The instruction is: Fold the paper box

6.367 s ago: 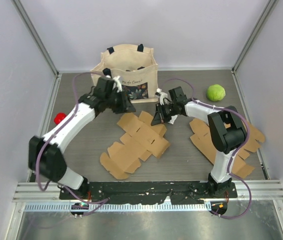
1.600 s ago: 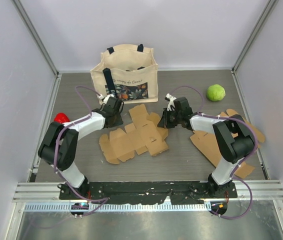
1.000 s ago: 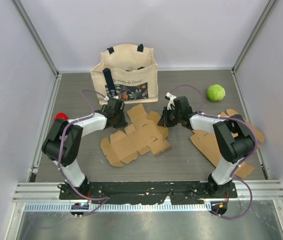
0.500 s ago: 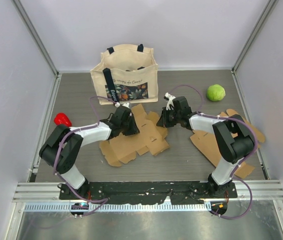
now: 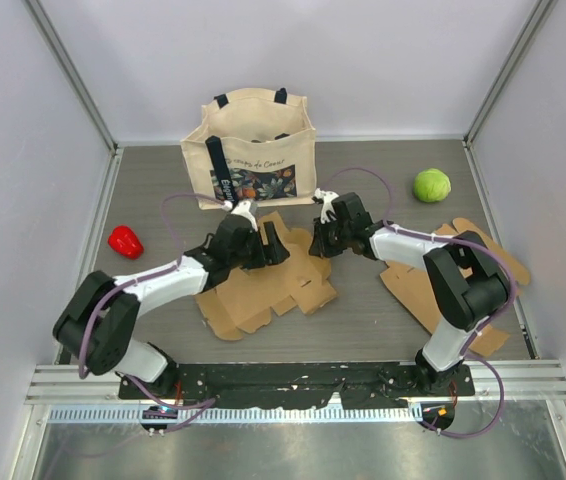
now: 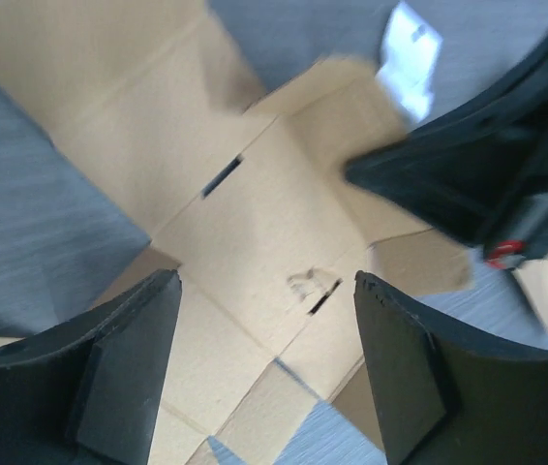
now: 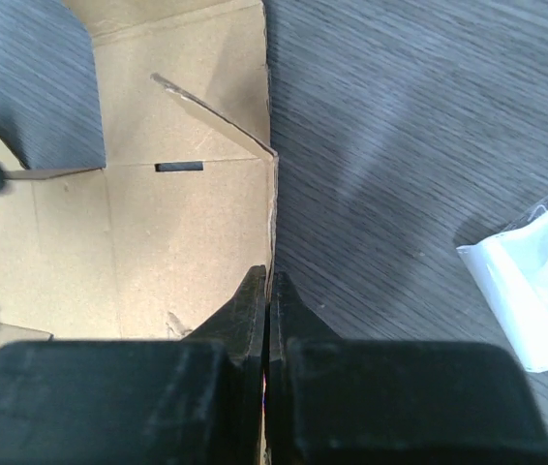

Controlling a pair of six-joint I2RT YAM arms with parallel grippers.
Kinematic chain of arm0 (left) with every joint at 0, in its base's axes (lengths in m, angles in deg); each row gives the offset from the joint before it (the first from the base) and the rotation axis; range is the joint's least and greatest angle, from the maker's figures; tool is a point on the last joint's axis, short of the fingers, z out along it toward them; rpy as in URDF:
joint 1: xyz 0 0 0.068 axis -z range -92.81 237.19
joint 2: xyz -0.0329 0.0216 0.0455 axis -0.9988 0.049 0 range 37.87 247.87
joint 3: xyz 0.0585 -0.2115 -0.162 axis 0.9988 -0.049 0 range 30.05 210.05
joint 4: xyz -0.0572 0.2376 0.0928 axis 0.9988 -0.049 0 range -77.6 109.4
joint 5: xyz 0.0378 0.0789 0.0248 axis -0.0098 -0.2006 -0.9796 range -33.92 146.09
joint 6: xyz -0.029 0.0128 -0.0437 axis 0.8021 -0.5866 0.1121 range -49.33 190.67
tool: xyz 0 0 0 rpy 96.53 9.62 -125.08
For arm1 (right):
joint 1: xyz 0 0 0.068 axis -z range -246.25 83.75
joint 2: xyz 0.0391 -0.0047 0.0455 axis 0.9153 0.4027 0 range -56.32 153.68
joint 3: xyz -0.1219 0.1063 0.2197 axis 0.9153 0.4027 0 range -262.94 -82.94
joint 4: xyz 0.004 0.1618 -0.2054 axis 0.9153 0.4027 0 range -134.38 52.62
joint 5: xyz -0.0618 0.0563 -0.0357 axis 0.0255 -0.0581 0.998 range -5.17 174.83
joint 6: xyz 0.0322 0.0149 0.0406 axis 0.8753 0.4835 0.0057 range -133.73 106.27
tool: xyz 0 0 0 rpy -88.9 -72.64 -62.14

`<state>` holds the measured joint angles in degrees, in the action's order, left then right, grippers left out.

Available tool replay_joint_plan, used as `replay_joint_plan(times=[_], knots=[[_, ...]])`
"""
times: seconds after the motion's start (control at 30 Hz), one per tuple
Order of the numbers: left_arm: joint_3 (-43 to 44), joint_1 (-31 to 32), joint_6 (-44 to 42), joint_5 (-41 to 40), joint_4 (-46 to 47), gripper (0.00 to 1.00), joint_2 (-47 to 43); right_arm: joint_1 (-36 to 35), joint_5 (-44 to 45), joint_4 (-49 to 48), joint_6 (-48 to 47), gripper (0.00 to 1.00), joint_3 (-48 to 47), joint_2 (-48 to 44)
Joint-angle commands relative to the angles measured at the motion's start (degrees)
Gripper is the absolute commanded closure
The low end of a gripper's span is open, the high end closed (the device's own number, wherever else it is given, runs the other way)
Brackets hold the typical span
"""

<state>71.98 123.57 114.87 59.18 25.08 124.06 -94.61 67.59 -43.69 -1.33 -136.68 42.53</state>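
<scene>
Mostly flat, creased brown cardboard blank [image 5: 273, 285] on grey wood-grain table [image 5: 363, 322]

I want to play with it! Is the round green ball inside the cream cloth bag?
No, the round green ball lies on the grey table, well apart from the cream cloth tote bag.

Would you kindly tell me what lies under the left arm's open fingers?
The flat cardboard box blank, its slotted panels showing between the two fingers. The table directly beneath that cardboard is covered, and the fingers hide a little of it.
</scene>
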Motion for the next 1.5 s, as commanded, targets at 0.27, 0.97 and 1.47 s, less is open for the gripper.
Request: replay_joint_plan(times=[0.27, 0.97, 1.47], knots=[[11.9, -0.3, -15.5, -0.3, 5.1, 0.36, 0.7, -0.5, -3.4, 13.2, -16.4, 0.99, -8.4, -5.7], [18.2, -0.3, -30.5, 8.8, -2.6, 0.48, 6.2, -0.6, -11.0, 13.6, -21.5, 0.99, -9.0, -7.4], [10.0, 5.7, -31.7, -17.8, 9.2, 1.00, 1.1, -2.8, 21.9, 29.2, 4.1, 0.55, -20.3, -8.2]])
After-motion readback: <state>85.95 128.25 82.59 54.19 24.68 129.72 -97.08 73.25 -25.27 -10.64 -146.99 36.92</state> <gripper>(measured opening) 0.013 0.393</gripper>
